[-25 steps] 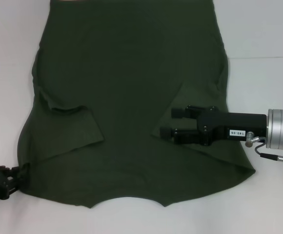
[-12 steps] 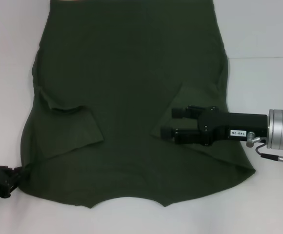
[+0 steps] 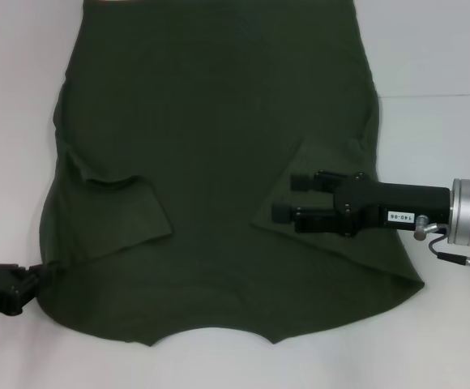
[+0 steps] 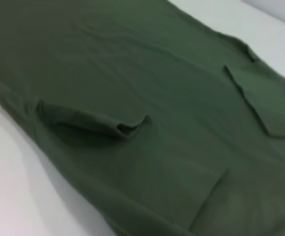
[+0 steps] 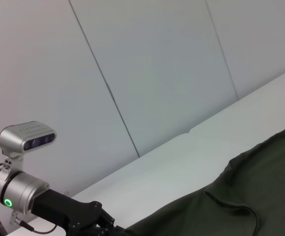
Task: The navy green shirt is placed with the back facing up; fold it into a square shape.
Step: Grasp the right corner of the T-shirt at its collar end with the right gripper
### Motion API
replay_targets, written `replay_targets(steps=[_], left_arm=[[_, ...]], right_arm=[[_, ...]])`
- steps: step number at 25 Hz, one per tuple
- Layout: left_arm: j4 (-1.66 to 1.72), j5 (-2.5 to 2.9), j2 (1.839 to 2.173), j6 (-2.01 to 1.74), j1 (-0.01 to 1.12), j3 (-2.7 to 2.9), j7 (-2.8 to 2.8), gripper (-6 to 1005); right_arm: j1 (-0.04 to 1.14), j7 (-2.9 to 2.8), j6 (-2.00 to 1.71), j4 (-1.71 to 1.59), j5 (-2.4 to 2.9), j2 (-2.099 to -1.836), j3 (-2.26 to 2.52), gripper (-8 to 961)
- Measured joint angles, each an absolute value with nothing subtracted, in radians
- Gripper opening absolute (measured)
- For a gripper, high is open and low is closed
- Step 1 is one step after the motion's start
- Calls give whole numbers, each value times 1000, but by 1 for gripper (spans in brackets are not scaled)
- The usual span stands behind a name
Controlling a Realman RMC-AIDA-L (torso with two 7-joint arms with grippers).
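Since the earlier frame, the left tool [image 3: 34, 277] has been raised slightly, clamped on the shirt [image 3: 211, 162] edge at its near left corner. Right tool [image 3: 288, 198] has been shifted a little to the right, fingers parted, hovering over the shirt's right folded sleeve. Shirt is spread flat on the white worktop [image 3: 437, 57].

The navy green shirt [image 3: 219, 162] lay spread flat on the white table [image 3: 437, 49], both sleeves folded inward. The right gripper [image 3: 288, 198] hovered over the folded right sleeve, fingers parted, pointing toward the shirt's middle. The left gripper [image 3: 39, 274] pinched the shirt's near left edge, fingers closed on the cloth.
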State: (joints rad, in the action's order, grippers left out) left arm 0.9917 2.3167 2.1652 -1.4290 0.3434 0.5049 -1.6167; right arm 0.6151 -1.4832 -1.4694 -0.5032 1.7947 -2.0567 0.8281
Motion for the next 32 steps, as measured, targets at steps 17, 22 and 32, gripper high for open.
replay_targets(steps=[17,22,32], left_arm=[[982,2272,2170,-1451,353,513,-1644,57],[969,2271,2170,-1443,354,514,-1644,57],[958,2270,2169,-1442,353,514,-1641,58]], right_arm=[[549,-2003,-1476,-588,1958,-1952,829,914],[498,-2112,-1487,-609,1987,-1914,827,914],[461,-2148,-1475,-601,2122,-1906,715,913]])
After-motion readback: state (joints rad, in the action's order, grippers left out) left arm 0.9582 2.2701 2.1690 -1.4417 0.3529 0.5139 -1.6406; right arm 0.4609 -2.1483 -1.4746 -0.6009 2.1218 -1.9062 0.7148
